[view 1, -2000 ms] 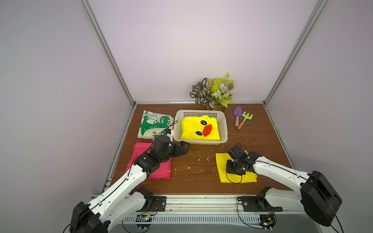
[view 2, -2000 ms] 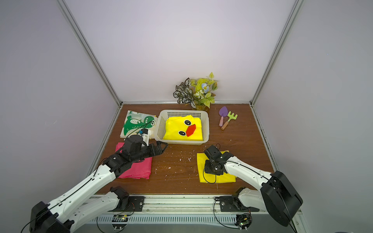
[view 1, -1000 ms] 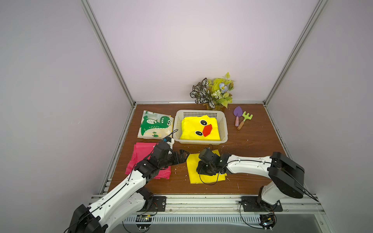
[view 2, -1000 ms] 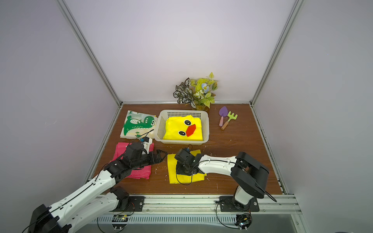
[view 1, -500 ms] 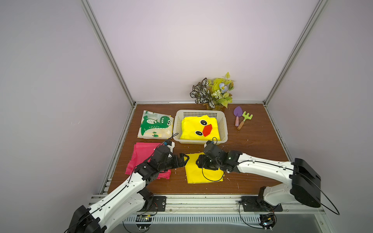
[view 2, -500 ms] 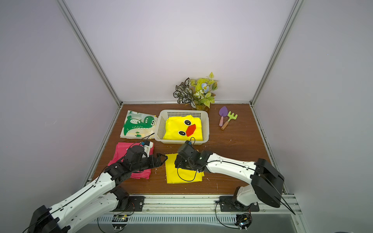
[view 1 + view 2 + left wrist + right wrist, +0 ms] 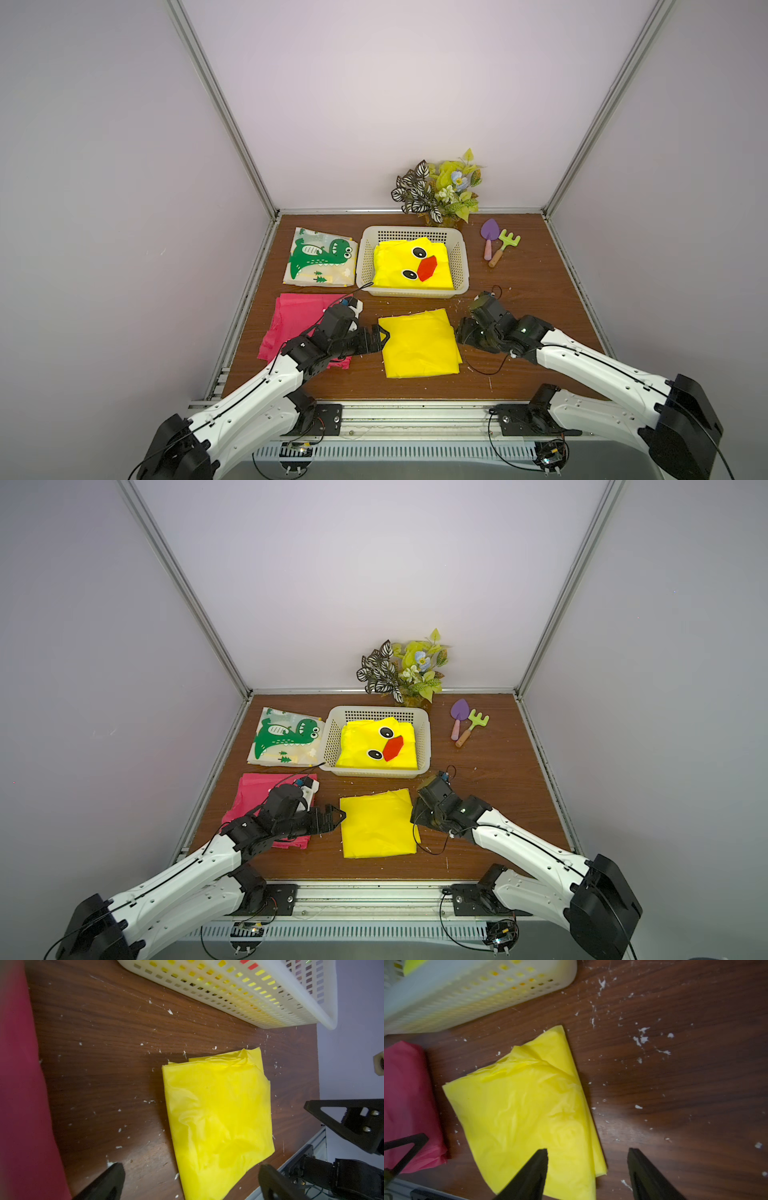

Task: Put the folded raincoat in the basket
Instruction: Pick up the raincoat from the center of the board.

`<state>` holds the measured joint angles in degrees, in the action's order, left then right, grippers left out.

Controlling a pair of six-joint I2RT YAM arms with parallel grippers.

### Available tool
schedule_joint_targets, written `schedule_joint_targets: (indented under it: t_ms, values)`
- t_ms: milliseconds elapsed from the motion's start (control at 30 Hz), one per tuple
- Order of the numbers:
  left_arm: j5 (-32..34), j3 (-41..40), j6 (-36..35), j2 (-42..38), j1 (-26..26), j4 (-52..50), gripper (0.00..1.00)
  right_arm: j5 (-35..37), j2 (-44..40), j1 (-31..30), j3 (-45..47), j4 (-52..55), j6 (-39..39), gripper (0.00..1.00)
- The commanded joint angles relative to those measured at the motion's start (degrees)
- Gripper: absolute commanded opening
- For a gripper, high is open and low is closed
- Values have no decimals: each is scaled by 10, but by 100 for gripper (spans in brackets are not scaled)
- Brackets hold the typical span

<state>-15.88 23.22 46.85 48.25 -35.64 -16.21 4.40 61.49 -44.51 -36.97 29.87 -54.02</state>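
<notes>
Pre-grasp | left gripper (image 7: 380, 337) and right gripper (image 7: 459, 333) both spread wide, empty, flanking plain yellow raincoat (image 7: 419, 347) | next: pinch edges, lift over basket (image 7: 415, 292) just behind it

folded yellow raincoat (image 7: 419, 347): flat, outside basket (image 7: 457, 259) | basket: off-white, upright, holds duck-face raincoat (image 7: 395, 266)

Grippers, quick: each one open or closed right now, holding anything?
Left gripper: open, holding nothing, at one edge of the plain yellow raincoat.
Right gripper: open, holding nothing, at its opposite edge.
</notes>
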Motion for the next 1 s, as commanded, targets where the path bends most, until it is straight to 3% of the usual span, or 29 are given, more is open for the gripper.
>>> schedule_joint_targets:
  t_ms: [0, 133, 600, 967]
  values:
    - [9, -13, -5, -9, -7, -23, 100, -31, 4, 5, 4, -15, 41, 68]
    - [7, -13, -19, 5, -8, -21, 99, -59, 22, 7, 20, -56, 50, 67]
    - [-22, -21, -5, 65, -16, 55, 93, -59, 102, 11, -5, -75, 76, 66]
    - [2, 16, -19, 175, -84, 92, 91, -79, 147, 11, -12, -110, 76, 64]
